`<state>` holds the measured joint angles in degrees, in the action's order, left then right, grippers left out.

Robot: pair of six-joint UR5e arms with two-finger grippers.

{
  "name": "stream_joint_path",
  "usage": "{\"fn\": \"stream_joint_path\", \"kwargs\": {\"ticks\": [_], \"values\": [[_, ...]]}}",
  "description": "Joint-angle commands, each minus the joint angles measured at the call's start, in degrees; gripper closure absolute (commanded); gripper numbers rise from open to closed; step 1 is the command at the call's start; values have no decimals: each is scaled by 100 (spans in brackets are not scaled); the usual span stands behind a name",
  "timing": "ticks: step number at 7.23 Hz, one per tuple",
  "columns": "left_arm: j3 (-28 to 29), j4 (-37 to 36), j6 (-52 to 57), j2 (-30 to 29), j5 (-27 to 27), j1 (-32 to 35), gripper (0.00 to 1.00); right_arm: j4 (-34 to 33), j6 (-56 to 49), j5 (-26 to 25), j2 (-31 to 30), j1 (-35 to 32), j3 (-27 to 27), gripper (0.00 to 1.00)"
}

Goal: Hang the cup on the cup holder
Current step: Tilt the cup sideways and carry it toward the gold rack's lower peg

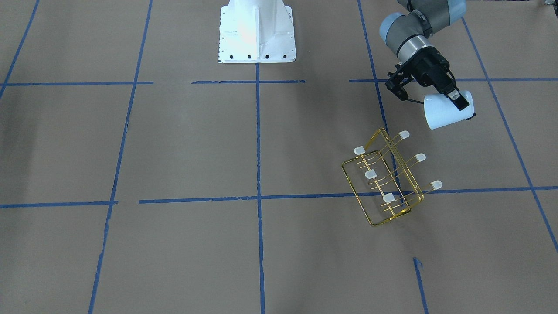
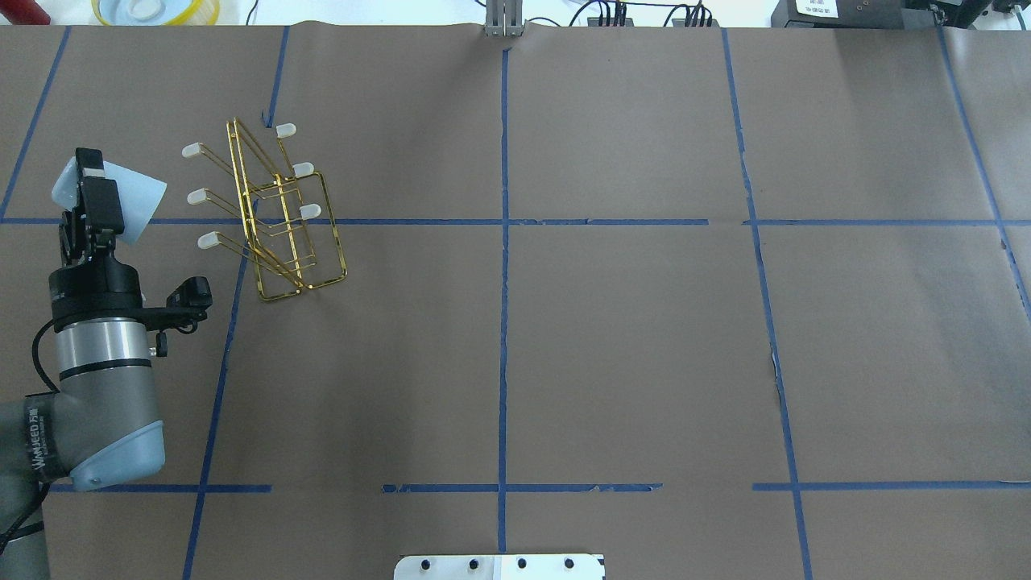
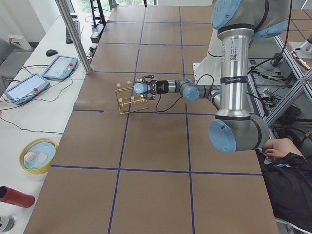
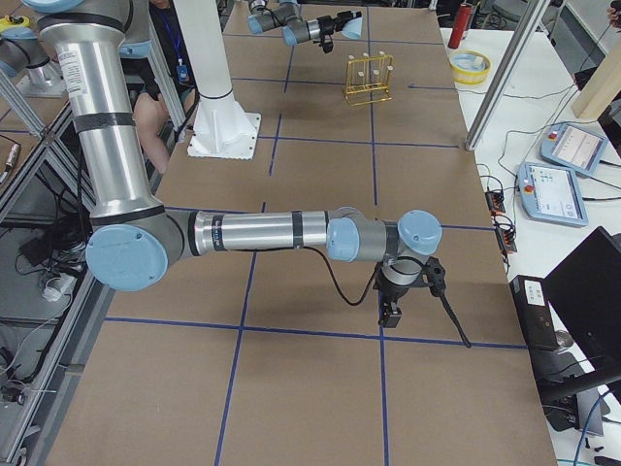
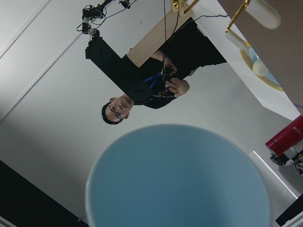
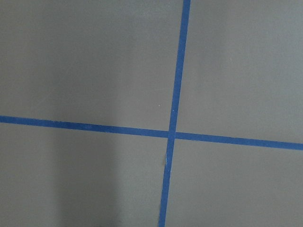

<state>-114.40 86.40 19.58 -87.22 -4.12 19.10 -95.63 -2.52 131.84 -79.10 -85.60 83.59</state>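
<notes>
The pale-blue cup [image 1: 442,114] is held in the air, tipped on its side, by my left gripper [image 1: 458,100], which is shut on it. Its wide mouth faces the cup holder [image 1: 383,183], a gold wire rack with white-capped prongs standing on the table. In the overhead view the cup [image 2: 133,201] is left of the rack [image 2: 286,221], a short gap from the nearest prong caps. The lower middle of the left wrist view is filled by the cup [image 5: 180,179], with prong tips [image 5: 262,12] at the top right. My right gripper [image 4: 393,313] hangs low over the table far from the rack; it is open.
The white robot base [image 1: 256,32] stands at the table's robot-side edge. A yellow bowl [image 3: 38,155] and a red cylinder [image 3: 17,197] lie on the side table beyond the rack. An operator [image 3: 287,165] sits near the robot. Blue tape lines cross the brown table.
</notes>
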Motion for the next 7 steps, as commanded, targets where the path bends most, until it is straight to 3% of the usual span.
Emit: {"fn": "stream_joint_path", "kwargs": {"ticks": [1, 7], "values": [[338, -9, 20, -198, 17, -125, 82, 0, -3, 0, 0, 0, 0, 0], [708, -9, 11, -322, 210, -143, 84, 0, -3, 0, 0, 0, 0, 0]]}}
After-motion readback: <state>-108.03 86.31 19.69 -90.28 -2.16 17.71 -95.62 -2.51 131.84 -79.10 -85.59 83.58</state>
